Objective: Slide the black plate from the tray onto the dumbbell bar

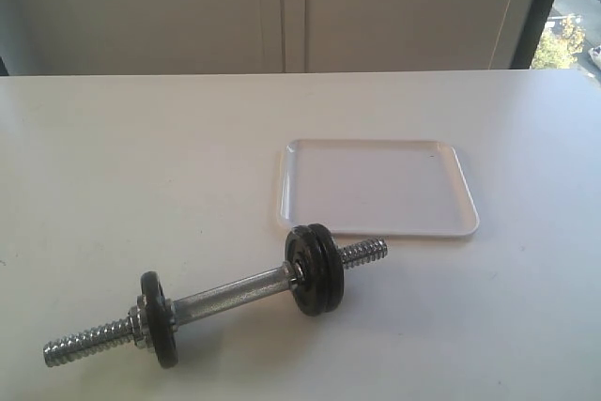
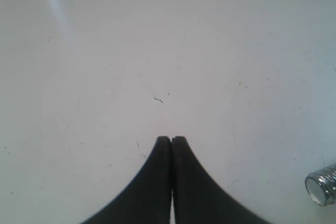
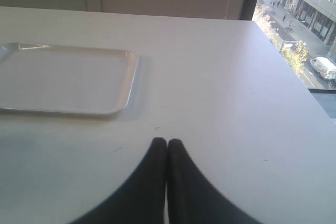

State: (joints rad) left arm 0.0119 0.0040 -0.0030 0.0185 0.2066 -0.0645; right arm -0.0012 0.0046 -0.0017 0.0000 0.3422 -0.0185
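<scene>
The black plate (image 1: 315, 269), a small round cast-iron disc with a centre hole, is not on the shallow white rectangular plastic tray (image 1: 376, 185), which holds nothing. In the exterior view it stands upright on the short chrome dumbbell bar (image 1: 230, 293), at the end nearer the tray, apparently paired with a matching disc; which of the two is the task's plate I cannot tell. A third matching disc (image 1: 160, 319) stands near the end away from the tray. With discs at both ends the bar looks steady, and the task appears complete. The bar lies diagonally on the white surface (image 1: 141, 157), its threaded tip just short of the tray's front rim. There is open room all round, and neither arm is in sight.

In the left wrist view, the left gripper (image 2: 171, 140) has its dark jaws pressed together, holding nothing, above bare surface. The bar's threaded end away from the tray is in the picture's corner.

In the right wrist view, the right gripper (image 3: 167, 142) also has closed, empty jaws. The tray is well apart from it, and the surface's edge lies beyond.
</scene>
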